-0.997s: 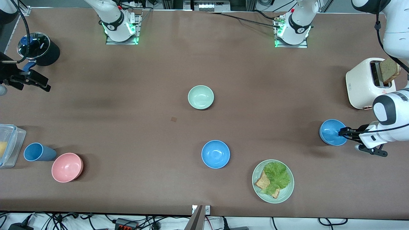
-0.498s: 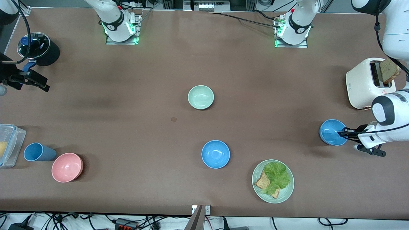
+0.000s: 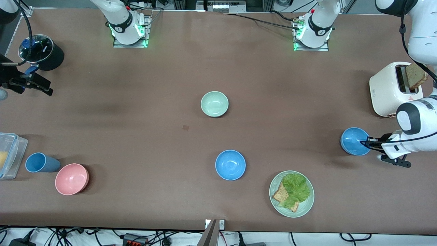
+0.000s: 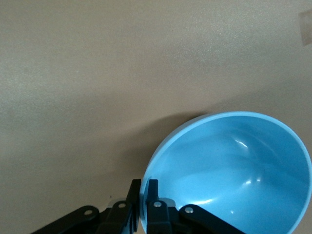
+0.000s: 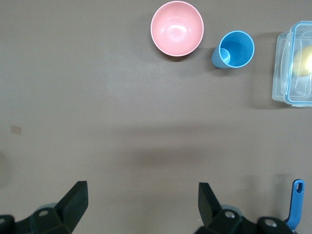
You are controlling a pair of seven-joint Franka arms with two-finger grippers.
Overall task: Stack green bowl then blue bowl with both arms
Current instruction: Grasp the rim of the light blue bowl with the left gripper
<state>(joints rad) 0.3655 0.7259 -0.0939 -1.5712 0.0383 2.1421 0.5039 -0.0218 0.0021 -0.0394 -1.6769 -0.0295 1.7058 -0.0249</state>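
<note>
The pale green bowl [image 3: 214,104] sits upright at the table's middle. One blue bowl [image 3: 230,164] rests nearer the front camera than it. A second blue bowl [image 3: 353,140] [image 4: 234,175] is at the left arm's end of the table, below the toaster in the front view. My left gripper [image 3: 366,142] [image 4: 143,187] is shut on this bowl's rim, one finger inside and one outside. My right gripper [image 3: 47,88] [image 5: 143,187] hangs open and empty over the right arm's end of the table, beside a black pot.
A white toaster [image 3: 392,89] holding bread stands close to the left arm. A green plate [image 3: 291,193] with lettuce and toast lies near the front edge. A pink bowl [image 3: 71,178] [image 5: 176,28], blue cup [image 3: 39,162] [image 5: 234,48], clear container [image 3: 8,155] and black pot [image 3: 42,52] crowd the right arm's end.
The left gripper's fingers have closed onto the blue bowl's rim, and the bowl has shifted slightly toward the table's middle. The right gripper has drifted a little toward the bases.
</note>
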